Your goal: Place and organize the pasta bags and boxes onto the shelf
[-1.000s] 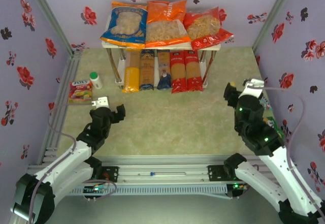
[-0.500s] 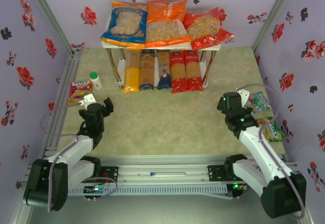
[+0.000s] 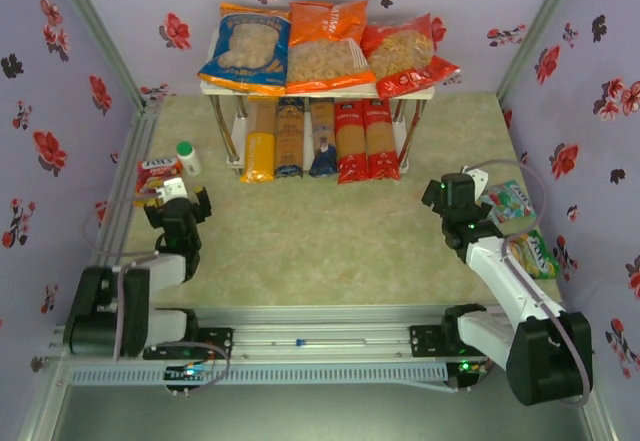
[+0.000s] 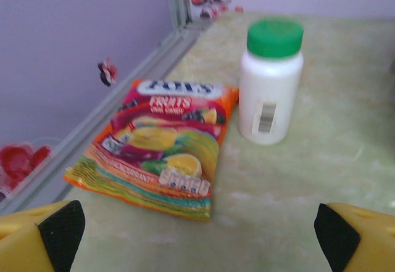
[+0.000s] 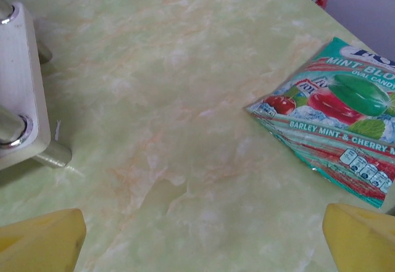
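Observation:
The white shelf stands at the back middle. Three bags lie on its top tier: blue-orange, orange and red. Below them lie the pasta boxes side by side: a yellow one, two dark blue and two red. My left gripper is open and empty, low over the table at the left. My right gripper is open and empty near the shelf's right leg.
A red-yellow snack packet and a white bottle with a green cap lie just ahead of the left gripper. A green mint snack packet and another packet lie by the right wall.
Both arms have moved. The left gripper moved left and farther back toward the snack packet; the right gripper shifted left and lower. The packs on the shelf have not moved.

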Controlling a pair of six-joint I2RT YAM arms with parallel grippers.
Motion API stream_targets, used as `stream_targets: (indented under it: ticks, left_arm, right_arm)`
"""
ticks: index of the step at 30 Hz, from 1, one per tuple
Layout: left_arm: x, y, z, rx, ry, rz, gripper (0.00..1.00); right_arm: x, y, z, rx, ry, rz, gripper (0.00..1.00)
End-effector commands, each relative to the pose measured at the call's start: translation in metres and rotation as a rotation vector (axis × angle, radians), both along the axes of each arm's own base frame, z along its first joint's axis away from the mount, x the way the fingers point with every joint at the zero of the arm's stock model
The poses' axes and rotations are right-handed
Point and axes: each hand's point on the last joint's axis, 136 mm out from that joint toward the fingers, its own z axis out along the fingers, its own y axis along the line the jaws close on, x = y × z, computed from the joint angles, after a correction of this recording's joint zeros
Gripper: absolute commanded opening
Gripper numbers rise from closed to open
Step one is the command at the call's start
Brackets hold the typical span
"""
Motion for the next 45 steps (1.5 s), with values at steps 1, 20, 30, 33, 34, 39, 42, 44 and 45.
stream_targets:
  ticks: [1, 20, 30, 33, 34, 39, 42, 44, 45]
  left_arm:
    - [0.025, -0.008, 0.009, 0.048, -0.067, -0.060, 1.00]
    - [0.040, -0.029, -0.001, 0.062, -0.050, -0.192, 1.00]
    - [0.041, -0.029, 0.000, 0.060, -0.050, -0.194, 1.00]
    - [0.043, -0.028, -0.002, 0.056, -0.039, -0.189, 1.00]
    - [0.043, -0.027, -0.002, 0.053, -0.034, -0.185, 1.00]
    - [0.044, -0.026, -0.002, 0.048, -0.030, -0.180, 1.00]
    - [0.045, -0.024, -0.002, 0.043, -0.026, -0.175, 1.00]
    - [0.045, -0.024, -0.003, 0.042, -0.024, -0.176, 1.00]
    - [0.045, -0.024, -0.002, 0.042, -0.026, -0.173, 1.00]
  right_arm:
    - [0.001, -0.006, 0.001, 0.006, -0.060, -0.029, 0.99]
    - [0.026, -0.054, 0.001, -0.299, -0.296, -0.191, 0.99]
    - [0.072, -0.028, -0.036, -0.287, -0.186, 0.019, 0.99]
    - [0.066, -0.026, -0.035, -0.270, -0.229, 0.039, 0.95]
    - [0.065, -0.023, -0.035, -0.265, -0.249, 0.059, 0.90]
    - [0.066, -0.026, -0.047, -0.234, -0.228, 0.055, 0.88]
    - [0.070, -0.031, -0.046, -0.228, -0.251, 0.043, 0.99]
    - [0.069, -0.031, -0.047, -0.227, -0.241, 0.043, 0.99]
    - [0.069, -0.031, -0.047, -0.230, -0.251, 0.043, 0.99]
